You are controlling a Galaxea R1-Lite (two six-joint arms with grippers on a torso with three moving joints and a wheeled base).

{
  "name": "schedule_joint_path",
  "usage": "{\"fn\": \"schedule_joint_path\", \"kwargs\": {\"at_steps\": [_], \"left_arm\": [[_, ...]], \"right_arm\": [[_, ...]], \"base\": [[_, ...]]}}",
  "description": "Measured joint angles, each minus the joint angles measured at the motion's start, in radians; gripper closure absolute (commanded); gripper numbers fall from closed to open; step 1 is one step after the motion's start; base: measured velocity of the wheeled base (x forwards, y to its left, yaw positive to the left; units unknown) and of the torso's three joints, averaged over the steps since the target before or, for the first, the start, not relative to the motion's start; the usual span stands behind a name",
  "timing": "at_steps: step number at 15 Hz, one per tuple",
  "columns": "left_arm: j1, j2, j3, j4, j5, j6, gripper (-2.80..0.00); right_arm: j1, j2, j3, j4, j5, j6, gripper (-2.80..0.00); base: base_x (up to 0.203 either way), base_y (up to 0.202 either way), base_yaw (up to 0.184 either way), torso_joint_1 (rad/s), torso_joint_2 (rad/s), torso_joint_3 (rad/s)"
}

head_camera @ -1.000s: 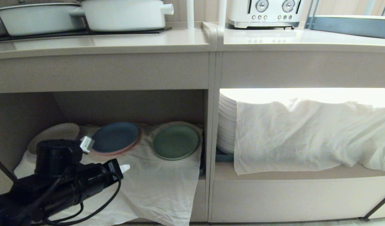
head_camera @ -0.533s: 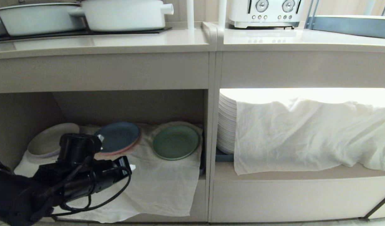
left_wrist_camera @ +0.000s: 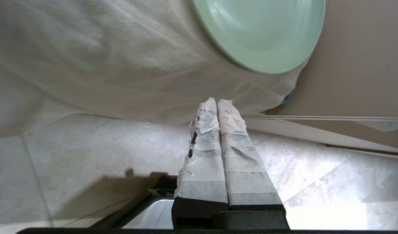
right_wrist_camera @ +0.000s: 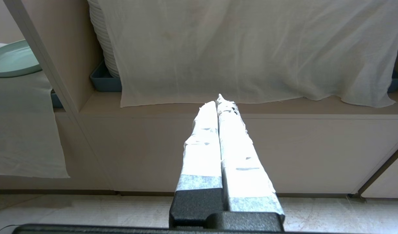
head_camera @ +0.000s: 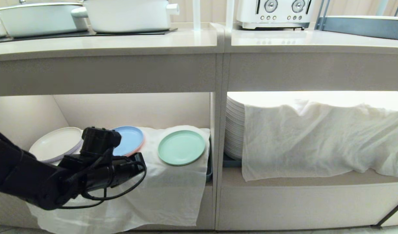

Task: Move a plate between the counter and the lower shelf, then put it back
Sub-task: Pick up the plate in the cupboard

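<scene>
The black left gripper [left_wrist_camera: 217,103], taped fingers pressed together and empty, reaches level toward the round mint-green plate [head_camera: 181,147] on the cloth-covered beige lower shelf [head_camera: 173,182], apparently short of it.

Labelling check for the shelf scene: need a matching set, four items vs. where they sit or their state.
Items:
1. mint plate
2. blue plate
3. toaster
4. left pincer

Places or states:
A. on the right-hand top
B. shut, empty, in front of the cubby
C. cubby, right end, on the cloth
D. cubby, middle, partly behind the arm

Pairs: 1-C, 2-D, 3-A, 4-B
</scene>
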Motion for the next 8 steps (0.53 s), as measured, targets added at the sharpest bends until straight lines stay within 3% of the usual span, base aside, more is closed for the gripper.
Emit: {"fn": "schedule_joint_path", "kwargs": {"at_steps": [2,3,8], "left_arm": [[-0.022,0.023,-0.028,0.000,0.001,-0.037,0.00],[-0.033,0.034,-0.040,0.000,0.003,-0.046,-2.80],[-0.047,0.071,-0.072,-0.008,0.004,-0.049,-2.80]], "right_arm": [[0.000,0.000,0.000,0.000,0.000,0.000,0.00],[0.000,0.000,0.000,0.000,0.000,0.000,0.00],[0.000,0.000,0.000,0.000,0.000,0.000,0.00]], "base": [[0.000,0.000,0.000,0.000,0.00,0.000],[0.000,0.000,0.000,0.000,0.00,0.000],[0.000,0.000,0.000,0.000,0.00,0.000]]}}
